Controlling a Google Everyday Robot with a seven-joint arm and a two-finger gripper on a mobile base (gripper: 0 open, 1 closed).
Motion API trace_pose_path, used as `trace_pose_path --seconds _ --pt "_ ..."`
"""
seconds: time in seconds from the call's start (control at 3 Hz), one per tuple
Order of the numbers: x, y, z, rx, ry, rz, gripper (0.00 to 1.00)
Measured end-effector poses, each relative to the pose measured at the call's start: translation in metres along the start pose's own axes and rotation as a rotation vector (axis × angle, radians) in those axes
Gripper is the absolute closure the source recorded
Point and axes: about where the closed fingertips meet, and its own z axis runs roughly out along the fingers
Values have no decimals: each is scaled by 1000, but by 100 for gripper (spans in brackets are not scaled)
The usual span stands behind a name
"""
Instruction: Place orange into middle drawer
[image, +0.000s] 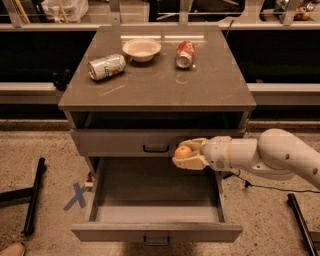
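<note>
My gripper (186, 154) is shut on the orange (183, 151), a small round orange fruit held between the pale fingers. It hangs in front of the closed upper drawer front, just above the back right part of the open middle drawer (155, 232). The drawer is pulled out wide, grey-brown, with low side walls and a small dark bar handle on its front. Its floor looks bare. My white arm reaches in from the right.
On the cabinet top (155, 82) lie a silver-green can (106, 66) on its side, a white bowl (142, 49) and a red soda can (185, 54). A closed drawer front (125, 142) sits above the open one. A blue X (76, 196) marks the floor at left.
</note>
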Motion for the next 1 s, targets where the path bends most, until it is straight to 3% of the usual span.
trace_pose_path --seconds 0.33,1.0 --pt "3 -1 2 -2 0 5 100" --pt "61 -2 24 -15 107 35 100"
